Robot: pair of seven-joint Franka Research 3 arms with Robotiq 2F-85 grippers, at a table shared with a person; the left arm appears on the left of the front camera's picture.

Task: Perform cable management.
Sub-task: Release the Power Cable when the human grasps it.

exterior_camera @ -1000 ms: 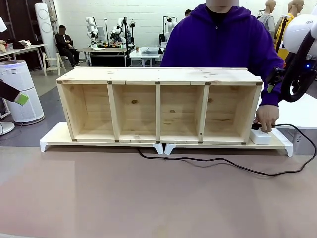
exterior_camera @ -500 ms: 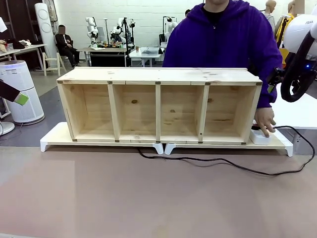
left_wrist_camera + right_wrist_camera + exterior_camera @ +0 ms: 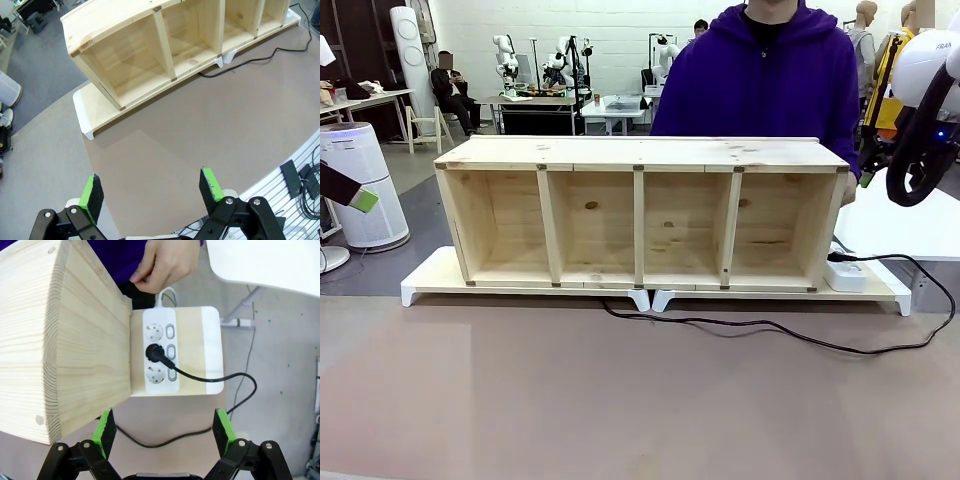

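Observation:
The black cable (image 3: 770,325) comes out from under the middle of the wooden shelf (image 3: 640,153), snakes right across the table and loops back up. Its plug (image 3: 153,353) sits in the middle socket of the white power strip (image 3: 160,323) at the shelf's right end. From there the cable (image 3: 220,377) curls right and down under my right gripper (image 3: 165,427), which hovers open above the strip. My left gripper (image 3: 150,182) hangs open high over the table's near left, far from the cable (image 3: 240,62). One of its green pads (image 3: 362,200) shows at the left edge.
The person's hand (image 3: 165,265) hangs just beyond the strip, apart from it. The shelf stands on white risers (image 3: 430,285). A white table (image 3: 900,225) sits at the right, an air purifier (image 3: 355,180) at the left. Bare brown tabletop (image 3: 570,400) lies in front.
The person's hand has lifted off the power strip and drawn back behind the shelf's right end, and the person has straightened up. Neither arm has moved.

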